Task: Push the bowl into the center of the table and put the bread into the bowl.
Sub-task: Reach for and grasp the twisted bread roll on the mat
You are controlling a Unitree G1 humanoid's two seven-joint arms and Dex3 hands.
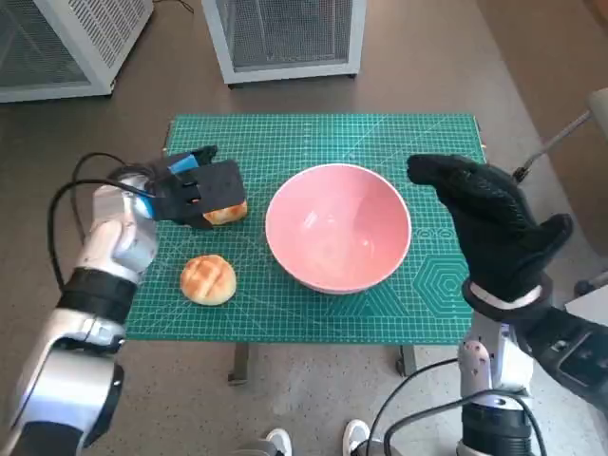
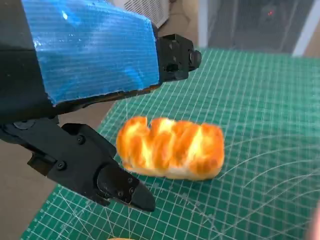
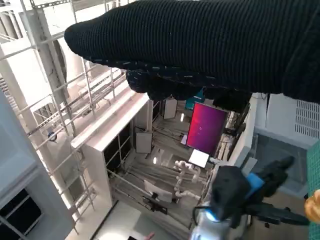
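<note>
A pink bowl (image 1: 337,226) stands near the middle of the green cutting mat (image 1: 313,142). A long braided bread roll (image 1: 226,213) (image 2: 171,147) lies on the mat to the bowl's left. My left hand (image 1: 195,190) (image 2: 95,115) hovers over that roll with its fingers (image 2: 120,187) spread on either side and not touching it. A round scored bun (image 1: 207,278) sits closer to the front edge. My gloved right hand (image 1: 494,223) (image 3: 210,47) is raised to the right of the bowl, fingers apart, holding nothing.
The mat covers the small table; its front edge (image 1: 285,337) is close to the bun. Two white mesh-sided cabinets (image 1: 285,38) stand on the floor behind the table. Feet show below the front edge (image 1: 313,442). A metal rod (image 1: 556,142) slants at the far right.
</note>
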